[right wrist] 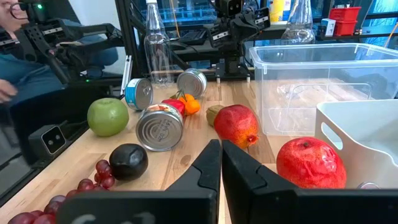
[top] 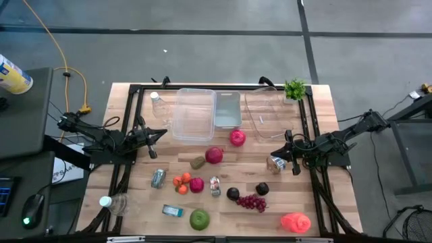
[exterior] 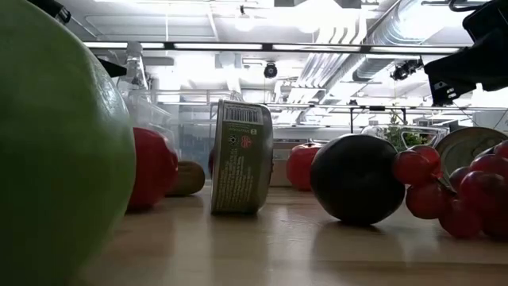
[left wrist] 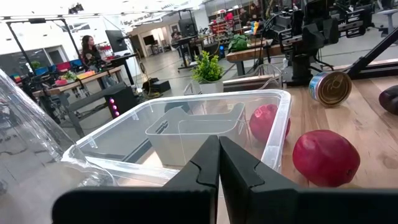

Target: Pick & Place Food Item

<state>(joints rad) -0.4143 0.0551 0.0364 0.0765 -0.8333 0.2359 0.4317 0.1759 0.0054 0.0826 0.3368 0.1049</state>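
On the wooden worktop the food lies loose and spread out, some pieces with free space around them, probably so that a gripper can come down on one item without pushing the others. Nearest the front edge are the green apple, the bunch of red grapes and a pink soft thing at the right corner. A little farther stand two dark plums, a lying can, some small orange fruits and another can on its side.

In the middle rests a pomegranate with a kiwi just beside it, and a second pomegranate lies close to the containers. The task names no single food, so it cannot be told which one is meant; a pomegranate seems a likely one. It is round, deep red, with a dull skin and a small crown, and it looks firm.

At the far side are the clear bin and the white bin, both open on top, a likely place for the food.

The left gripper hangs at the left side, near the clear bin, with its fingers closed and holding nothing. The right gripper waits at the right side, above a can, also closed and empty. No food is taken yet
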